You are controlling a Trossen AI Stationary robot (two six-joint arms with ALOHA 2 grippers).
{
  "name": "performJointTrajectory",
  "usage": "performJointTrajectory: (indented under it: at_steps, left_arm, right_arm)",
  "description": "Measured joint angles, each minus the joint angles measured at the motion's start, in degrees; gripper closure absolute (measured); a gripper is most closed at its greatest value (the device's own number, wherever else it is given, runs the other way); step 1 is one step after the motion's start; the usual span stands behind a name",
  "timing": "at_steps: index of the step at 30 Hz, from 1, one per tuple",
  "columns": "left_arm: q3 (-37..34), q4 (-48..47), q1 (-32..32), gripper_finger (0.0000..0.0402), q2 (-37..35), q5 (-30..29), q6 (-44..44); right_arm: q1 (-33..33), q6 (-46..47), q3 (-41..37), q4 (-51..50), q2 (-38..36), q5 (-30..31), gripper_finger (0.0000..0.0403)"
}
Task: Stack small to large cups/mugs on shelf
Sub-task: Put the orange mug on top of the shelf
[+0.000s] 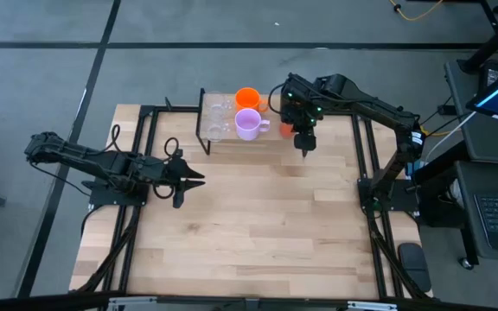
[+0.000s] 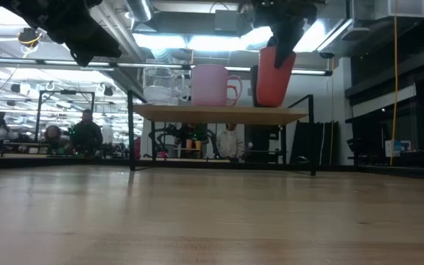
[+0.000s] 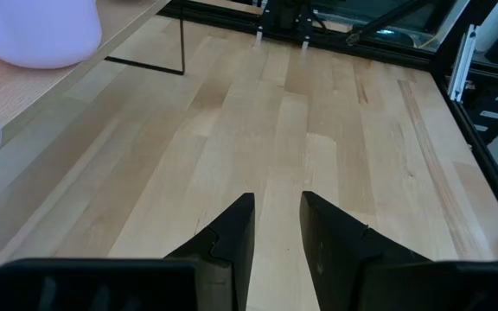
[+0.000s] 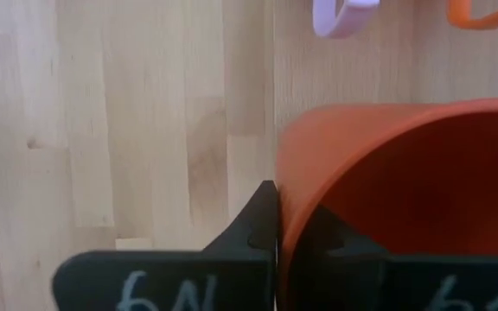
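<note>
The shelf [image 2: 219, 113] stands at the table's far edge, and it shows in the high view [image 1: 223, 131] too. On its top board stand two clear glass cups [image 1: 217, 117], an orange mug [image 1: 247, 96] and a lilac mug [image 1: 248, 126]. My right gripper [image 1: 304, 147] is shut on the red-orange cup [image 2: 274, 77] at the shelf's right end. My left gripper [image 1: 195, 181] hangs over the table's left middle, slightly open and empty, as the left wrist view [image 3: 277, 220] shows. I cannot make out the black cup. My right gripper pinches the red-orange cup's wall at its rim [image 4: 285, 216], one finger [image 4: 262, 226] outside and one inside the cup. The fingers come from above, pointing down. The cup hangs a little tilted with its base [image 2: 271, 104] at the shelf top; whether it rests there I cannot tell.
Black frame rails [image 1: 363, 155] run along the table's left and right sides. The wide wooden tabletop [image 1: 266, 225] lies in front of the shelf. People [image 2: 87, 132] show in the room behind the table.
</note>
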Motion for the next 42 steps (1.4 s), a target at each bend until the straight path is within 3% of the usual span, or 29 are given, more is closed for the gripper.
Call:
performJointTrajectory:
  at_steps: [15,26,42]
  left_arm:
    - [-0.02,0.01,-0.02,0.0312,-0.01,0.00,-0.02]
    - [-0.02,0.01,0.00,0.0312,0.01,0.00,-0.02]
    - [-0.02,-0.01,-0.01,0.0312,-0.01,0.00,-0.01]
  right_arm:
    - [0.00,-0.33,-1.95,1.28,0.00,2.13,0.0392]
    - [0.00,-0.71,-1.89,1.72,0.00,2.05,0.0355]
    - [0.00,-3.01,-1.85,2.21,0.00,2.02,0.0350]
